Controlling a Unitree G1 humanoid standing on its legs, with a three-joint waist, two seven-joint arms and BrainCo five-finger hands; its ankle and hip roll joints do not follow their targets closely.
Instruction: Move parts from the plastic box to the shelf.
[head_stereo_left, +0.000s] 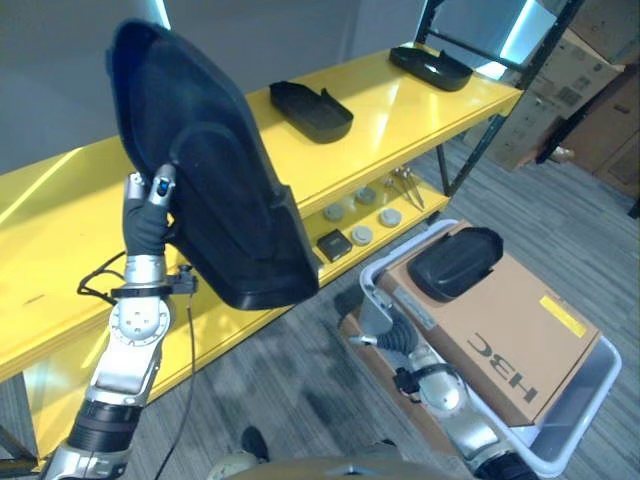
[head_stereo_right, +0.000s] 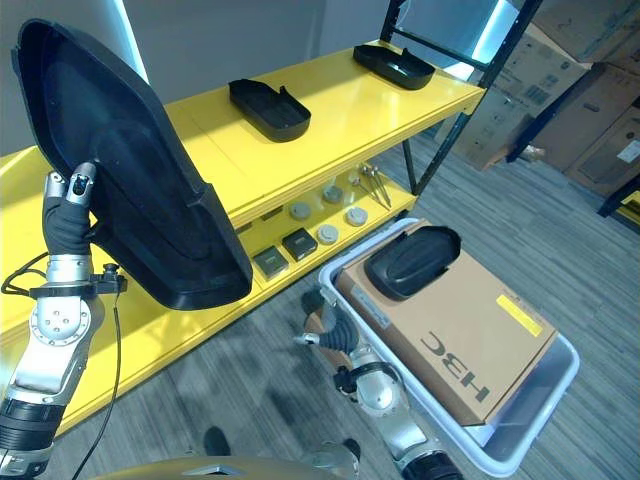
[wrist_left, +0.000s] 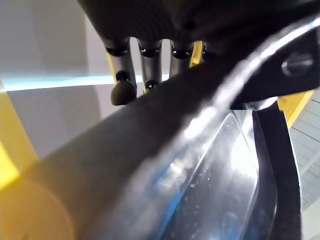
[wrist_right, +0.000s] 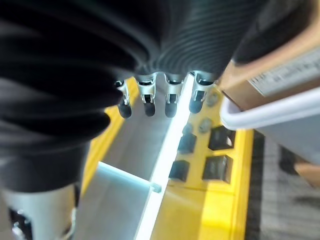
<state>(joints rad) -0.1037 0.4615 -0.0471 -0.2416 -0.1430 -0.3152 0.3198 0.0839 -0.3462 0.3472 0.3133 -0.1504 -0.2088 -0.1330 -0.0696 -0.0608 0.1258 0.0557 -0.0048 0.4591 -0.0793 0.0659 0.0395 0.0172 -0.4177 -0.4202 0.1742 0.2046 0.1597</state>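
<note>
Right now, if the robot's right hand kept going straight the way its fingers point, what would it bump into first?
Probably the lower yellow shelf. The right hand points its open fingers toward it, and the small dark blocks lying there. Depth is hard to judge.

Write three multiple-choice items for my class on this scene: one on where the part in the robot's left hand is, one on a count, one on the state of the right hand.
1. Where is the large black part in the left hand?
A. Lying in the plastic box
B. Held up in front of the yellow shelf
C. Lying on the floor

2. How many black parts lie on the top board of the yellow shelf?
A. Two
B. Four
C. None

3. What is the right hand doing?
A. Gripping the cardboard box
B. Pinching a small part
C. Holding nothing

Answers: 1 B, the left hand holds the part raised before the shelf. 2 A, one tray-like part lies mid-board and another near the far end. 3 C, the right wrist view shows its fingers free beside the plastic box.
</note>
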